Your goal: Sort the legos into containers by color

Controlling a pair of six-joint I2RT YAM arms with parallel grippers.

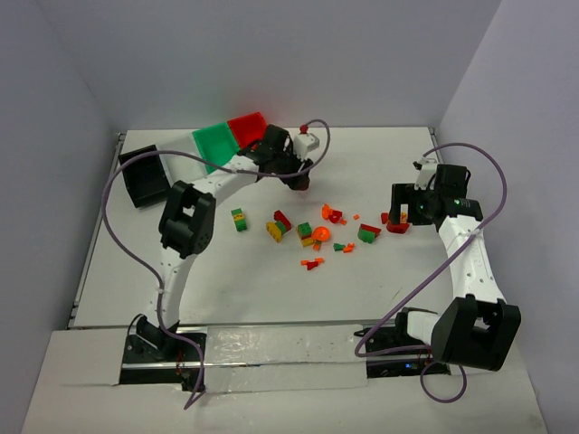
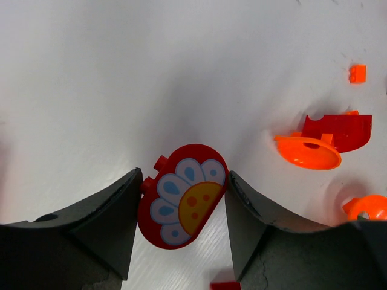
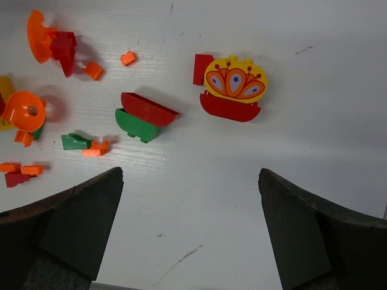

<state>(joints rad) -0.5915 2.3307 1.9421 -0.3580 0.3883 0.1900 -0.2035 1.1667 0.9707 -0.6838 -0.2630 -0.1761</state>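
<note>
My left gripper [image 2: 183, 175] is shut on a red oval lego with a white-and-yellow flower print [image 2: 183, 196], one finger against each side. In the top view that gripper [image 1: 299, 178] hangs just in front and to the right of the red container. The red container [image 1: 248, 127], green container [image 1: 215, 143] and black container [image 1: 145, 174] stand along the back left. Several loose legos [image 1: 317, 231] lie mid-table. My right gripper [image 3: 190, 175] stands open over bare table, near a yellow-and-red lego [image 3: 233, 89] and a red-on-green lego [image 3: 144, 118].
An orange dish piece [image 2: 308, 151] and a red curved piece [image 2: 341, 130] lie to the right of the left gripper. Small orange and green bits [image 3: 84, 144] lie left of the right gripper. The left arm's cable [image 1: 127, 226] loops over the table's left side.
</note>
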